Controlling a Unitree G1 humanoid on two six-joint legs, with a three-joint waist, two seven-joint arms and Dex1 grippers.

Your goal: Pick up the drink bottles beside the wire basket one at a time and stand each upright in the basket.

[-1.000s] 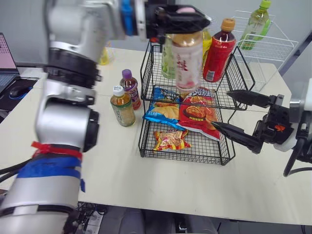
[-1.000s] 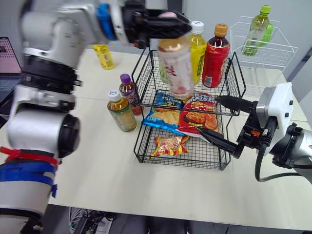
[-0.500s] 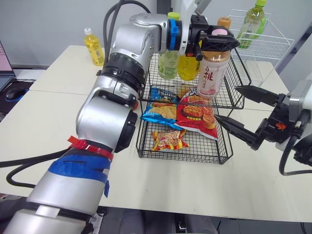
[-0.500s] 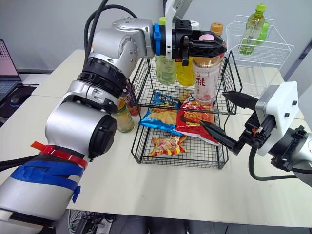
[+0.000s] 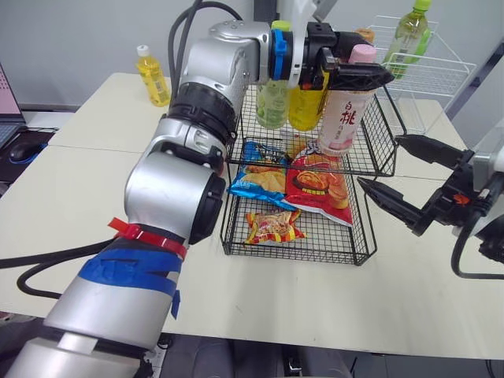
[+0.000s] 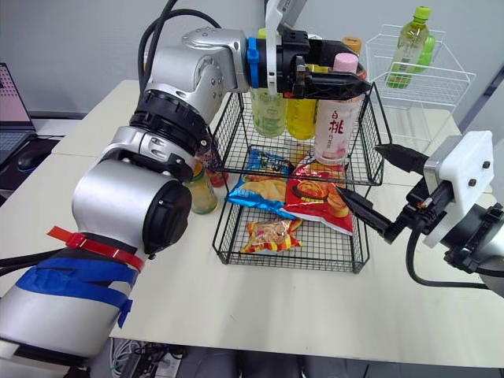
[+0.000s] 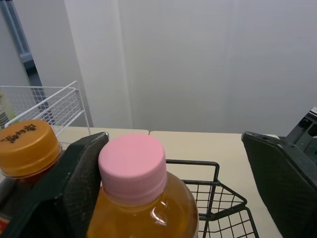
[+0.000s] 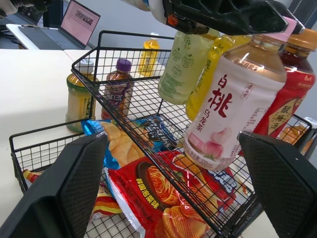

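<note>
A peach drink bottle (image 5: 342, 110) with a pink cap (image 7: 132, 163) stands upright in the upper tier of the black wire basket (image 5: 299, 253). My left gripper (image 5: 376, 75) is open around its cap: one finger (image 7: 81, 168) touches the cap and the other stands well apart. Beside it in the same tier are a green bottle (image 5: 272, 98), a yellow bottle (image 5: 303, 106) and a red bottle (image 8: 285, 106) with an orange cap. A tea bottle (image 8: 80, 99) and a purple-capped bottle (image 8: 119, 87) stand on the table left of the basket. My right gripper (image 5: 379, 161) hangs open and unloaded, right of the basket.
Snack bags (image 5: 315, 185) lie in the basket's lower tier. A white wire rack (image 5: 437, 71) with a green bottle (image 5: 409, 35) stands at the back right. A small yellow bottle (image 5: 151, 76) is at the back left, a laptop (image 6: 12, 98) at the far left.
My left arm carried the peach bottle over the basket's upper tier, then opened and let it go; it now stands upright there. My right gripper shifted slightly right.
</note>
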